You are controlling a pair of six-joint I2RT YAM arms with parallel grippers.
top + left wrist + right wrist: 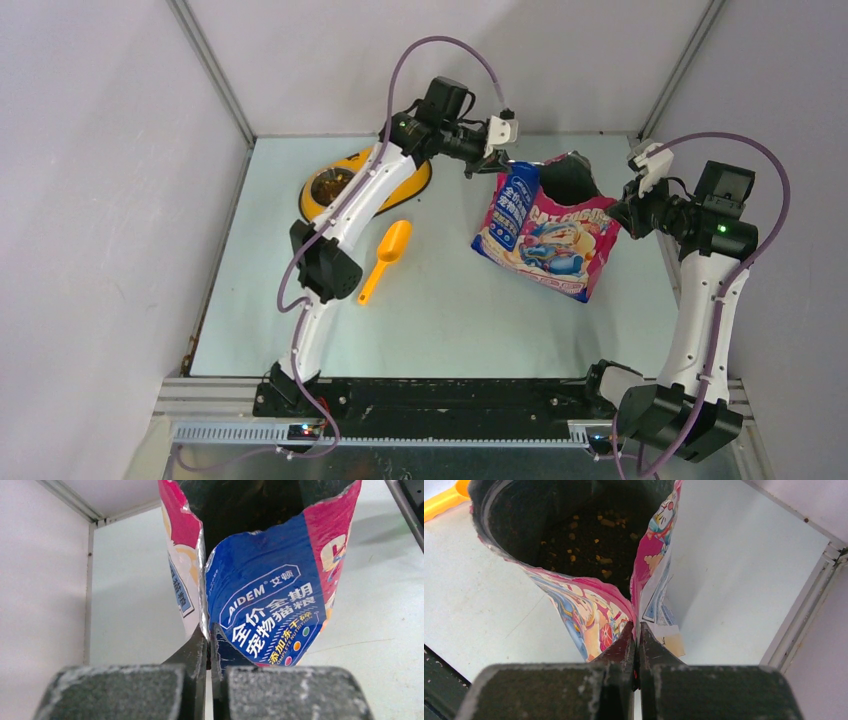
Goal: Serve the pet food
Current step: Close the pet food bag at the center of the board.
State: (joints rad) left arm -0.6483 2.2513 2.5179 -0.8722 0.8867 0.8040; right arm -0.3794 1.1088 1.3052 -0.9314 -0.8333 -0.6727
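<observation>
Pale green tabletop (pixel 440 330), white walls (pixel 100 200) around it. Pouch (pixel 548 235) sits upper right of centre in the top view. Its open mouth points up and its long axis runs from there down toward the tabletop. Left gripper (pixel 495 167) is pinched on the blue left seam of the mouth, right gripper (pixel 620 212) on the pink right seam, with the bag spread between them. Both wrist views show the foil edge squeezed flat in the jaws. Kibble (pixel 589 535) sits deep inside: small brown pellets on a dark lining. Film is glossy, crinkled and floppy, so it will likely sag if one side lets go. Yellow feeder (pixel 418 186) with steel bowl (pixel 328 186) is at upper left. Orange scoop (pixel 385 258) lies below it, well apart from the bag. Either way, pour or scoop, the work is left of the bag, and the left gripper is nearer.
</observation>
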